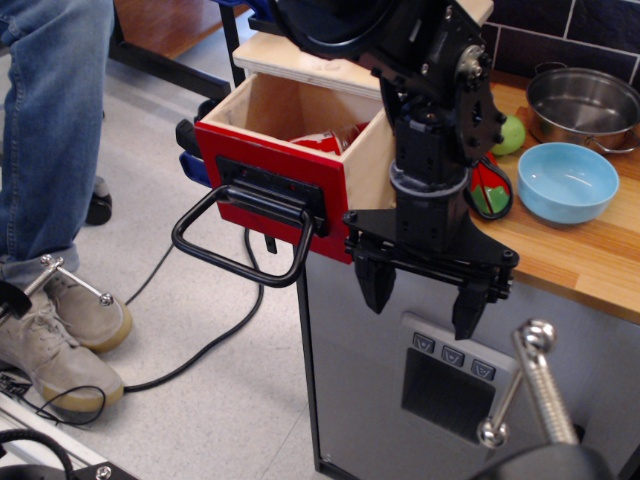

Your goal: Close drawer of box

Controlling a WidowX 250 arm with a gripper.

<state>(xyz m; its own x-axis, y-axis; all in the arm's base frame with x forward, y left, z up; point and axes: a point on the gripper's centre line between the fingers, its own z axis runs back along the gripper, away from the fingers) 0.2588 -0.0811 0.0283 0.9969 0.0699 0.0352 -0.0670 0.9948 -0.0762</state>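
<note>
While you look past the blurred metal rod (532,385) nearest the lens, your gripper (420,295) hangs in front of the grey cabinet (370,400), jaws spread wide with nothing between them. Just to its left, the black handle (235,245) loops out from the drawer (275,185), whose red front stands well clear of the box (330,62); you can see something red lying inside. The drawer juts out past the counter (590,255) front edge, over the floor. Beyond your arm, a blue bowl (567,181) sits near that front edge, with a steel pot (585,105) behind it toward the back, and a green ball (511,134) just beside the pot.
</note>
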